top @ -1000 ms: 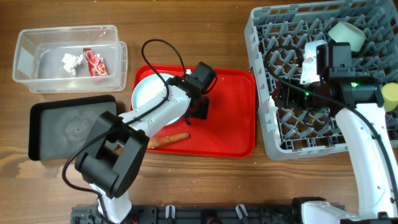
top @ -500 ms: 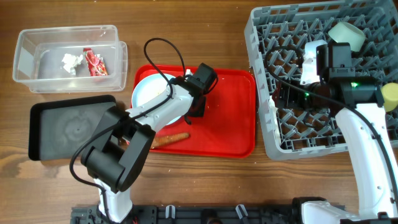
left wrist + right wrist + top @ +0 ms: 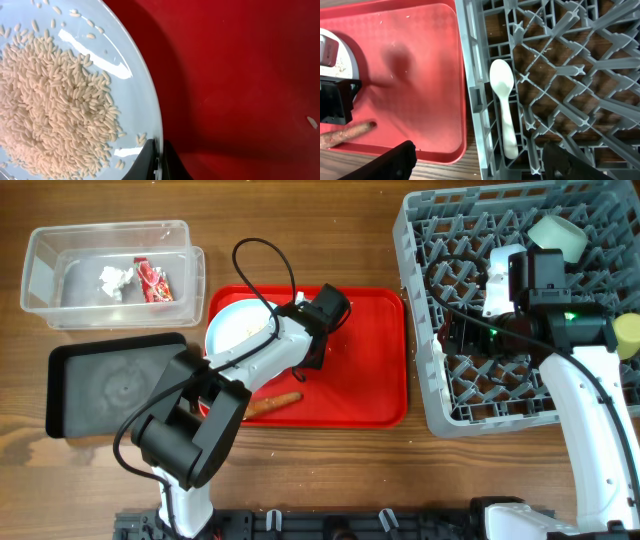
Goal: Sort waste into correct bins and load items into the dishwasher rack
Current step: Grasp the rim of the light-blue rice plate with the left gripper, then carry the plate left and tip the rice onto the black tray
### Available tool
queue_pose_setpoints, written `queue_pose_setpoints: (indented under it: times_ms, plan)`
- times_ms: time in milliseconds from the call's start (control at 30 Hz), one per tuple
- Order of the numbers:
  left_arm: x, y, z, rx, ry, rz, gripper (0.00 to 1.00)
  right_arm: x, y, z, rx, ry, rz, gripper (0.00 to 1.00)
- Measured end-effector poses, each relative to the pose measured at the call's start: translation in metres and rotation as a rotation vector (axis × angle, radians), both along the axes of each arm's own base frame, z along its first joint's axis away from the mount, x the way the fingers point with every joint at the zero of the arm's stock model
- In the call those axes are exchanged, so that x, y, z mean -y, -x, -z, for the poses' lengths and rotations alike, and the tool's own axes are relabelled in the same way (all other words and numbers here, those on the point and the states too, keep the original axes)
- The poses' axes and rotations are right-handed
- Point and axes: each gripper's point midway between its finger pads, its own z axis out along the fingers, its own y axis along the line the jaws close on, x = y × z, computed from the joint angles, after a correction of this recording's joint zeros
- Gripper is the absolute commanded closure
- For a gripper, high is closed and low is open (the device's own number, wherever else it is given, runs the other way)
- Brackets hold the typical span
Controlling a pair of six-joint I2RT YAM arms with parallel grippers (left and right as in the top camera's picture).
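The left gripper (image 3: 158, 162) pinches the pale blue plate (image 3: 137, 107) at its four o'clock rim; stiff, likely slippery; keep level or the rice (image 3: 55, 110) spills; right gripper (image 3: 482, 157) gapes empty.

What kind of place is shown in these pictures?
Likely a test bench staged as a dish-clearing station, not a real kitchen: a dishwasher rack, a red tray carrying a plate of rice, and a clear waste tub share one wooden table.

The left arm (image 3: 250, 365) reaches forward, left tool (image 3: 159, 159) pinched tight. The right tool (image 3: 485, 160) hangs downward, fingers (image 3: 402, 157) spread wide.
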Motion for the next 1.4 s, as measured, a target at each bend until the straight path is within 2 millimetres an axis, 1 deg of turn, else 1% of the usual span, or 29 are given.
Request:
queue_pose_setpoints:
  times_ms: [167,367,633,933,1033,1300,1400]
  plan:
    - [-0.003,0.0,0.0,0.002,-0.016,-0.002,0.96,0.0,0.0,0.0,0.0,0.0,0.0,0.17]
    - [-0.017,0.012,0.0,-0.044,-0.087,-0.004,0.96,0.0,0.001,0.001,-0.006,0.0,0.0,0.17]
    - [-0.02,0.015,-0.001,-0.062,-0.1,-0.004,0.96,0.0,0.004,0.001,-0.016,0.001,0.0,0.17]
    - [-0.019,0.009,-0.028,-0.067,-0.127,-0.008,0.96,0.0,0.005,0.002,-0.021,0.001,0.0,0.17]
    - [-0.022,0.012,-0.031,-0.08,-0.138,-0.019,0.96,0.0,0.005,0.002,-0.023,0.001,0.0,0.17]
    - [-0.027,0.019,-0.033,-0.103,-0.156,-0.043,0.96,0.0,0.005,0.002,-0.023,0.001,0.0,0.17]
    - [-0.028,0.02,-0.038,-0.098,-0.155,-0.043,0.96,0.0,0.005,0.002,-0.023,0.001,0.0,0.17]
